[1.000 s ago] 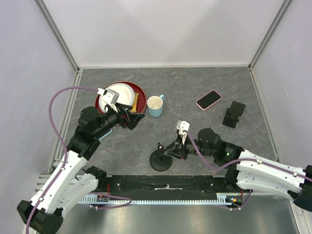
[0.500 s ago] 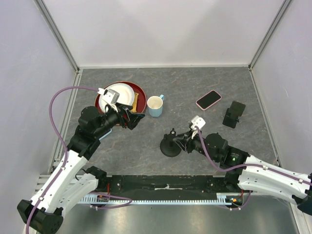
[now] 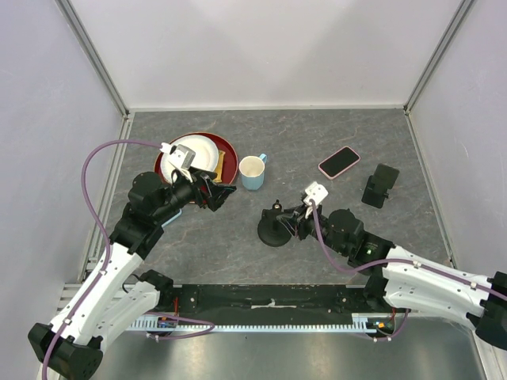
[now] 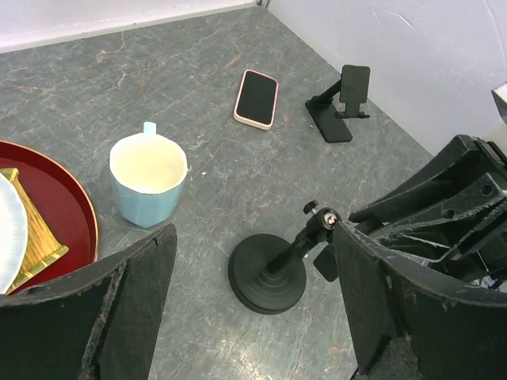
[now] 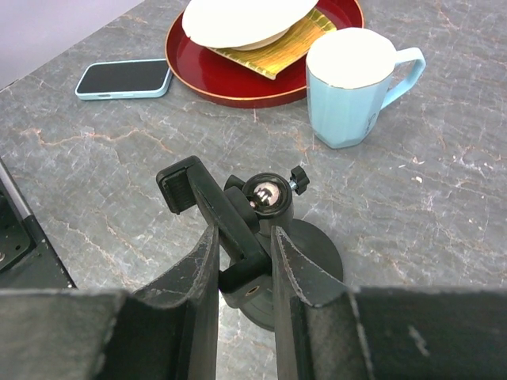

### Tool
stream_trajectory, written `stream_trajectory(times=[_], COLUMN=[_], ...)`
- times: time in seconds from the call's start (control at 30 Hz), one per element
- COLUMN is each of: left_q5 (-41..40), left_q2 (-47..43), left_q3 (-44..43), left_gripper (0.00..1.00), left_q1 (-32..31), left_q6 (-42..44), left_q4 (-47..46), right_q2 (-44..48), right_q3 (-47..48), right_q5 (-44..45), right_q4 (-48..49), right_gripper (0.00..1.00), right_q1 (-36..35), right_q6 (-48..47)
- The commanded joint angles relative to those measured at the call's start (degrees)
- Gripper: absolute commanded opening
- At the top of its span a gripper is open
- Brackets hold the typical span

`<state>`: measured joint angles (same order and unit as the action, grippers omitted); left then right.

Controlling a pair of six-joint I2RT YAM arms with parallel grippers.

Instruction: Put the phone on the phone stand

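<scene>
Right pincer [image 5: 242, 237] is clamped on the arm of the round-base stand [image 4: 268, 279]; left pincer [image 3: 218, 195] hangs wide open, holding nothing. I'd keep that base flat on the tabletop [image 3: 317, 134] and settle it before letting go. Pink phone [image 4: 257, 97] lies flat, well off behind the right pincer. Mug [image 5: 352, 79] ahead of it looks empty; red tray [image 5: 190, 67] carries a plate [image 5: 238, 16].

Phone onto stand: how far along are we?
Nothing is finished: the pink phone lies flat on the table, apart from the folding stand. In hand: the right hand is shut on the clamp arm of the round-base stand; the left hand is open and holds nothing. Left: grasp the phone and seat it on a stand.
</scene>
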<state>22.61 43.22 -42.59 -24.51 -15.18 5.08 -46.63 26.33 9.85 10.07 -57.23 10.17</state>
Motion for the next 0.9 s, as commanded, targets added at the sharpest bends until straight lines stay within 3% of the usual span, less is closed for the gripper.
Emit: stream_trajectory(times=[0.0,0.3,0.4,0.43,0.63,0.87], left_q5=[0.15,-0.02,-0.02,-0.11,-0.64,-4.76], left_q2=[-0.24,-0.16,0.02,0.02,0.28,0.81], left_q3=[-2.32,-2.50,-2.59,-2.59,-2.50,-2.76], left_gripper=[0.86,0.86,0.86,0.86,0.86,0.84], left_q1=[-0.27,-0.45,-0.54,-0.54,-0.54,-0.54], left_q6=[-1.08,-0.90,-0.90,-0.90,-0.90,-1.08], left_q4=[-0.78,-0.43,-0.34,-0.34,-0.25,0.98], right_q2=[-2.23,-7.07,-7.86,-8.03,-4.28,8.74], right_q3=[3.90,6.28,7.16,7.42,8.04,4.88], right_q5=[-5.44,-12.31,-12.31,-12.22,-6.87,7.10], right_q4=[8.57,6.99,4.97,4.44,-1.36,-8.55], right_gripper=[0.00,0.02,0.27,0.49,0.97,0.98], right_q1=[3.87,7.49,7.49,7.49,7.49,7.49], right_q6=[-3.41,-2.18,-1.04,-0.86,4.83,16.25])
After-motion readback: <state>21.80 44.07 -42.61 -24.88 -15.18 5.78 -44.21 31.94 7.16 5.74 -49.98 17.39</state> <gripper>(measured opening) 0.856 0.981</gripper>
